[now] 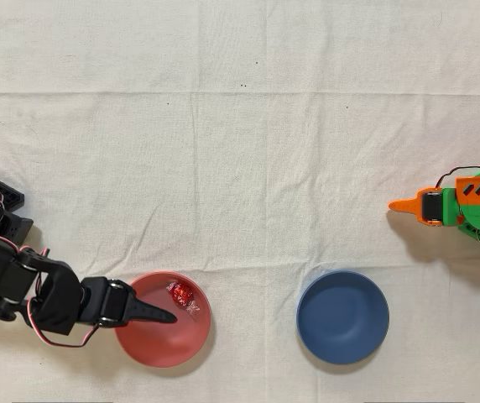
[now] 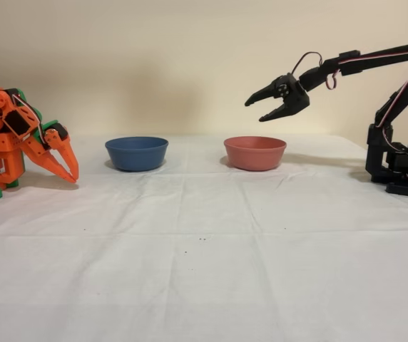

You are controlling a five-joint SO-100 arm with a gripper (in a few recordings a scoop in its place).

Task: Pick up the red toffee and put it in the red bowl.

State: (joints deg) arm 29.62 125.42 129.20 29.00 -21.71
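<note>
The black arm's two-finger gripper hangs with its fingers spread apart and holding nothing, raised above the round, matte salmon-red shallow bowl in the fixed view. From overhead, the gripper points across the left half of that red bowl. The tiny round toffee in shiny red foil with clear twisted ends lies inside the bowl near its upper rim, just beside the fingertips but apart from them. The black arm stretches from its base at the right edge of the fixed view. A round dark blue bowl of the same size sits well apart on the white cloth-covered desk. The idle orange arm is folded at the far side of the desk, fingers pointing down.
</note>
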